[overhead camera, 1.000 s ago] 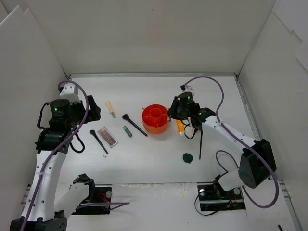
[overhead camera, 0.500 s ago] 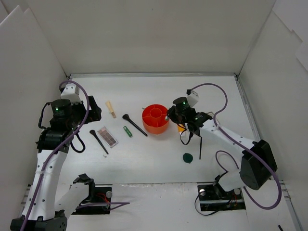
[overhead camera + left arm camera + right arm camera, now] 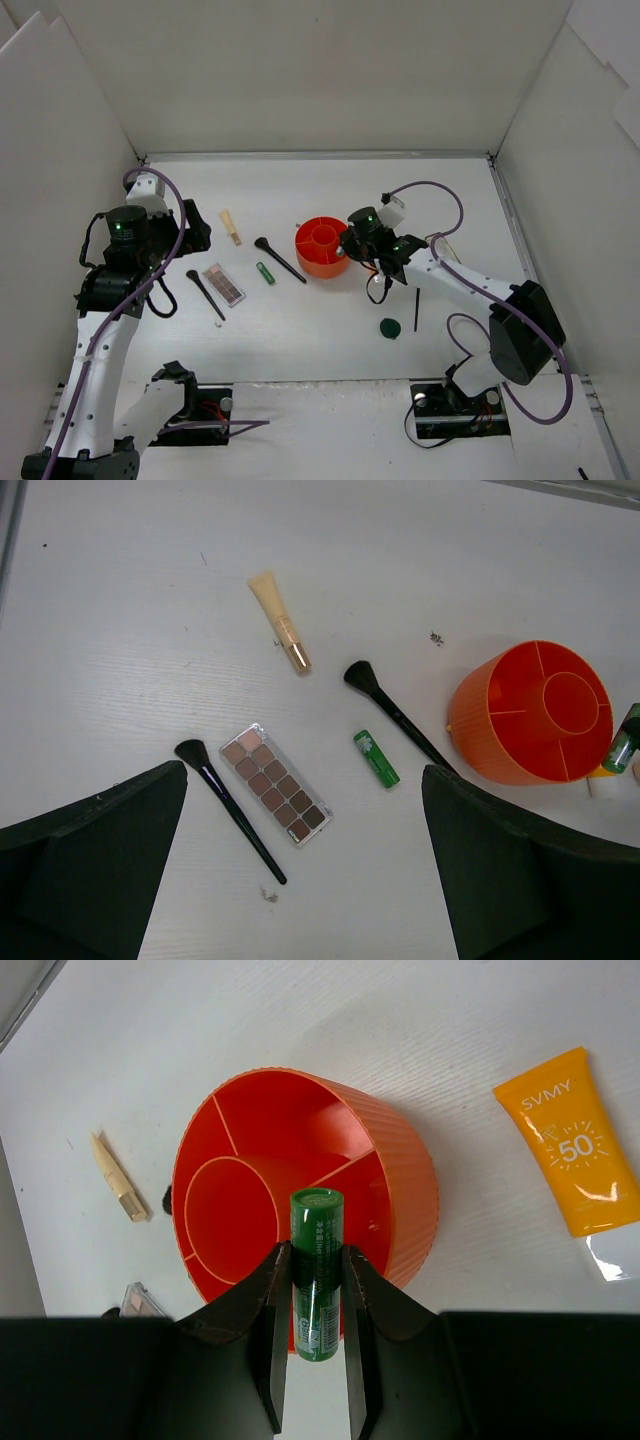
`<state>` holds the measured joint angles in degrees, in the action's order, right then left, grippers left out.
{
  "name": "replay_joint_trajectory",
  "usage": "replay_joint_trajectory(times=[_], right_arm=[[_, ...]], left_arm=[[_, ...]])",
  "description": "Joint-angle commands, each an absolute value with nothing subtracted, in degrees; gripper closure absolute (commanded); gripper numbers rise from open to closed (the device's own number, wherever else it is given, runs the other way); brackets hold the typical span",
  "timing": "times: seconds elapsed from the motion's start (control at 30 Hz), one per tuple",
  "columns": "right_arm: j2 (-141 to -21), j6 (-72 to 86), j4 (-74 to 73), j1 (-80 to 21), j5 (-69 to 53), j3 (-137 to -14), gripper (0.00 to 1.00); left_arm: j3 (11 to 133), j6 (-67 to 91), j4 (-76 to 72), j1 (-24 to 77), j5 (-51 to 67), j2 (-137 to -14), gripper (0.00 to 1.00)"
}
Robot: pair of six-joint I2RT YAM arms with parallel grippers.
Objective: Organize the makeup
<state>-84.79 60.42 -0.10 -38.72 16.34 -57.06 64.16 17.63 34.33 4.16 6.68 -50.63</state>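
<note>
Step in hand: by my reading, putting one small green tube into the red-orange holder; the drop is not yet made.
Right claw: closed on the held green tube, both fingers pinching its sides.
Tube's place: above the holder, over the inner wall between the centre well and an outer compartment; which one it is aimed at I cannot tell.
Holder's place: about mid-desk, slightly toward the far edge.
Left claw: spread wide, holding nothing, hovering over the desk's left half.
Loose toward the left edge: beige stick, two black brushes, eyeshadow palette, a second green tube.
Loose toward the right edge: orange tube just beside the holder, a thin black stick, and the dark green compact nearer the near edge.
Next move calls for: settling the tube squarely over one compartment, lowering it past the rim, then parting the fingers without nudging the holder.
Progress: early; most items lie outside the holder.
</note>
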Motion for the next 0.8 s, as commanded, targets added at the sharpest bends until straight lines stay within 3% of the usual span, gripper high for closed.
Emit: replay_joint_trajectory(times=[0.0,0.6,0.77], right_arm=[[-85.1,63.3,3.1,-39.1,19.4,-58.3,0.96],[-86.7,64.8,3.3,-40.0,19.8,-58.6,0.75],[-86.9,65.0,3.3,-40.3,19.6,-58.5,0.73]], left_arm=[[65.0,18.3,30.8,3.9,7.6,-50.6,0.00],[65.0,18.3,30.8,3.9,7.6,-50.6,0.00],[64.9,18.3,30.8,3.9,7.7,-50.5,0.01]])
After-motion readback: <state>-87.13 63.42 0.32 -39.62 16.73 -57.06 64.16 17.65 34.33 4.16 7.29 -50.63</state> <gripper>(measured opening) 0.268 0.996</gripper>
